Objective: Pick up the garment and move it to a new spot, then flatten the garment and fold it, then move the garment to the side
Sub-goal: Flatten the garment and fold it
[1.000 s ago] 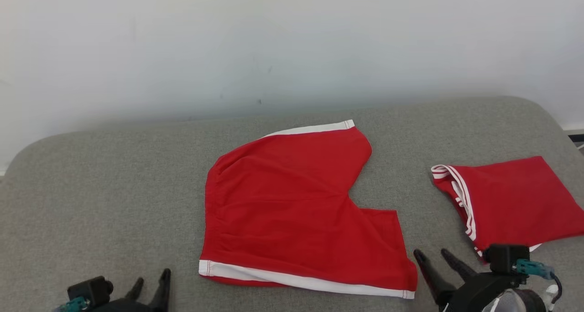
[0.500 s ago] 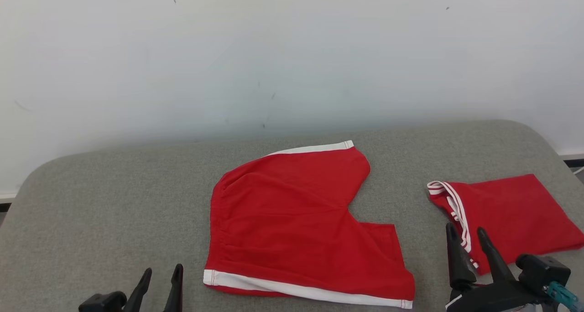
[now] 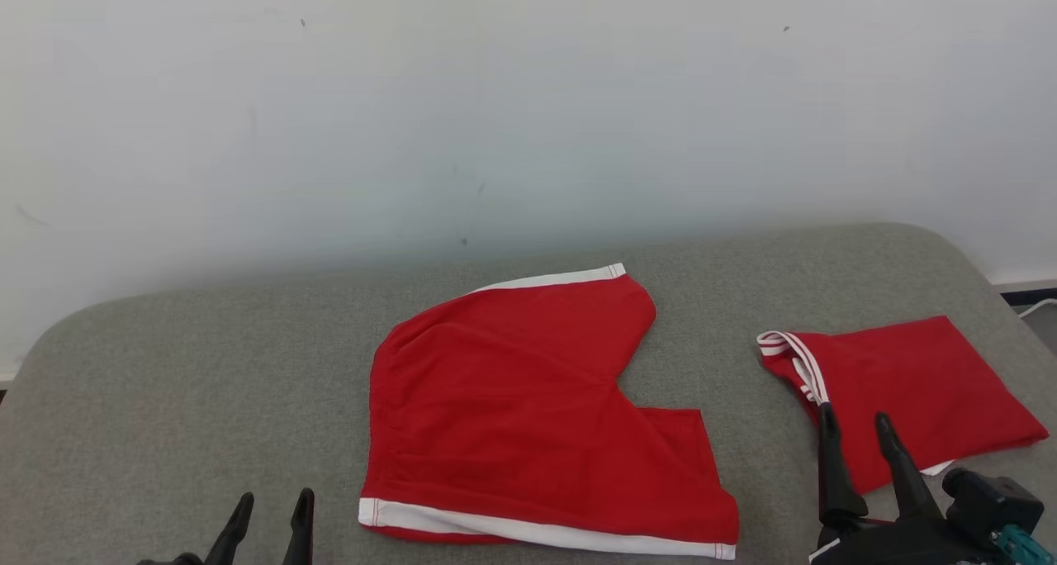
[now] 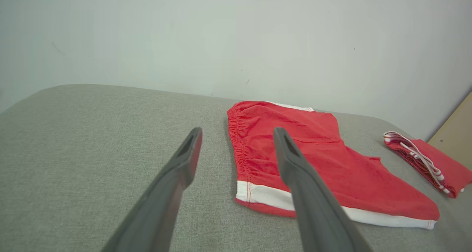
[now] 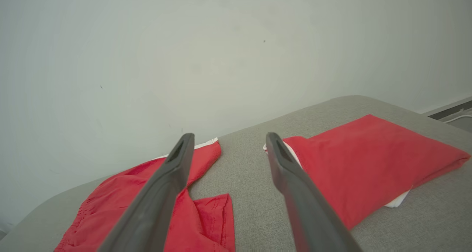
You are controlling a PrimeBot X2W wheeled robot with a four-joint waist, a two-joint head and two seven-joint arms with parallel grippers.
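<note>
A red pair of shorts with white trim, the garment, lies spread flat at the middle of the grey padded surface. Its waistband faces left and its two legs point right. My left gripper is open and empty at the lower left, short of the garment's near left corner. In the left wrist view the garment lies ahead and to the right of the open left gripper. My right gripper is open and empty at the lower right. The right wrist view has the right gripper above the bare strip beside the garment.
A second red garment, folded with white stripes at its edge, lies at the right end of the surface, just behind my right fingers; it also appears as the folded garment. A pale wall rises behind. A white cable lies past the right edge.
The head camera has tilted up, so the whole picture shifted down. My right gripper swung from pointing up-left to upright in front of the folded garment. Both garments lie as before.
</note>
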